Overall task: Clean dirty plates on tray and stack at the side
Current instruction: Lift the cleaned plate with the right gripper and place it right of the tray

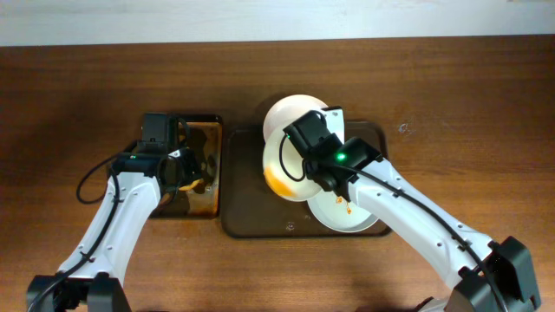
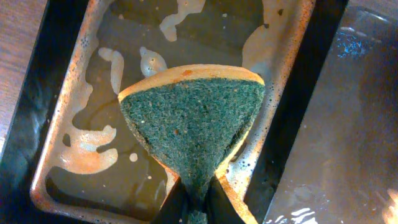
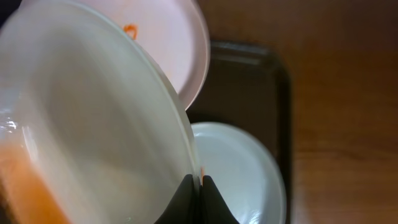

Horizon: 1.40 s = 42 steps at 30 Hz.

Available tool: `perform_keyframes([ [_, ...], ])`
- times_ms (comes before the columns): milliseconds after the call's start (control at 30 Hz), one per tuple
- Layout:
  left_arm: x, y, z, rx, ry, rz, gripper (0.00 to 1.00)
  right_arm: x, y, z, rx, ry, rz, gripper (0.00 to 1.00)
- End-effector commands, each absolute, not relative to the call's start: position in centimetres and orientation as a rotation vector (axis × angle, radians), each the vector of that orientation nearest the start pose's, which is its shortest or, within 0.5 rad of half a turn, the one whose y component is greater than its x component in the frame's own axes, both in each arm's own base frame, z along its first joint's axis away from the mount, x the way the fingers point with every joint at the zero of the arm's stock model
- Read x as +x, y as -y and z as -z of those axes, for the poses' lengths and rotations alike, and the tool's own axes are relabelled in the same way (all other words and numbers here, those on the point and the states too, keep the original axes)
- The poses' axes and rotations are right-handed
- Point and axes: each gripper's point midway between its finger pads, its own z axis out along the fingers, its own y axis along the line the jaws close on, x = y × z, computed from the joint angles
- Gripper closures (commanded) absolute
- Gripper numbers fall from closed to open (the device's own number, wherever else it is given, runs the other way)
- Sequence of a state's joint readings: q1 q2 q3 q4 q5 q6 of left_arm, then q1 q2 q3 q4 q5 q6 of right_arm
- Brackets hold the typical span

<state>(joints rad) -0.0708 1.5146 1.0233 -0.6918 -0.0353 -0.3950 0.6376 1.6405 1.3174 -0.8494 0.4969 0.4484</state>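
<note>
The dark wood-grain tabletop (image 1: pixel 69 87) carries two trays. The large dark tray (image 1: pixel 256 221) sits near the centre. A smaller tray (image 1: pixel 208 143) lies just beside it, on the left arm's side.

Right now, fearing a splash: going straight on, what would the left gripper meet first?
Likely the wet floor of the sponge tray, with the sponge in the left gripper touching first; depth unclear.

Over tray (image 1: pixel 244 218) middle: raised plate (image 1: pixel 279 156), right arm (image 1: pixel 416 217); left strip open.

Green scouring sponge (image 2: pixel 193 130) in the left pincer (image 2: pixel 198 208) above a wet, orange-flecked small tray (image 2: pixel 62 112).
</note>
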Motion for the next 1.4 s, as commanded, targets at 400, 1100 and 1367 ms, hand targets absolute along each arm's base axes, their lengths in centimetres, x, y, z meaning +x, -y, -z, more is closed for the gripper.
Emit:
perform_keyframes([
  [400,34.8,1.4,-5.5,-0.143,-2.803,-0.021,1.00,33.8,-19.5,-23.1,-0.268,-2.065,0.656,0.96],
  [1100,35.1,1.5,-5.6,-0.147,-2.791,-0.012,1.00,38.6,-12.5,-16.7,0.332,-2.523,-0.010,0.96],
  [1367,35.1,1.5,-5.6,-0.147,-2.791,-0.012,1.00,38.6,7.1,-15.5,0.951,-2.500,-0.070,0.96],
])
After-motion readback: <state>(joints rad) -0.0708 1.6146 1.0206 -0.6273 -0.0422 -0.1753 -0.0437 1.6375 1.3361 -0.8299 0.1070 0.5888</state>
